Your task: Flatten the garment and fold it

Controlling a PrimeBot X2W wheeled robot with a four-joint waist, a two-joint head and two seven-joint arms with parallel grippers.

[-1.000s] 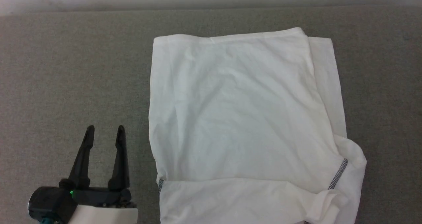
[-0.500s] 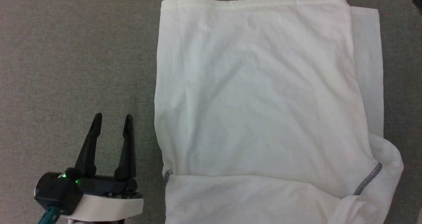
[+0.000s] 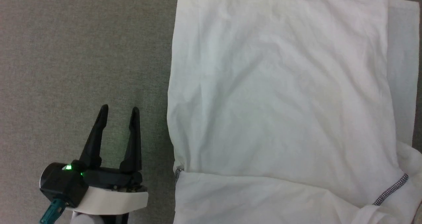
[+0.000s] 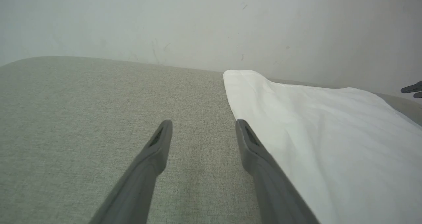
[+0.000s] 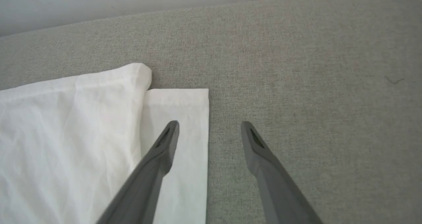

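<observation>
The garment (image 3: pixel 280 102), a white thin shirt, lies partly folded on the grey fabric surface (image 3: pixel 82 52), with dark zigzag stitching (image 3: pixel 390 190) at its lower right and a narrower layer sticking out along its right side. My left gripper (image 3: pixel 119 110) stands open over bare surface just left of the garment's left edge (image 4: pixel 296 125), nothing between its fingers. In the right wrist view my right gripper (image 5: pixel 210 123) is open above the garment's far right edge (image 5: pixel 178 112), its left finger over the narrow white strip and its right finger over the bare surface.
A pale wall (image 4: pixel 197 19) rises behind the grey surface's far edge. Bare grey surface stretches left of the garment (image 4: pixel 82 118) and right of it (image 5: pixel 313 85). The other arm's dark fingertips (image 4: pixel 412 89) show at the left wrist view's right edge.
The head camera has tilted down and closer, so the garment looks larger and the wall has left the view. The left gripper stays open beside the garment's left edge.
</observation>
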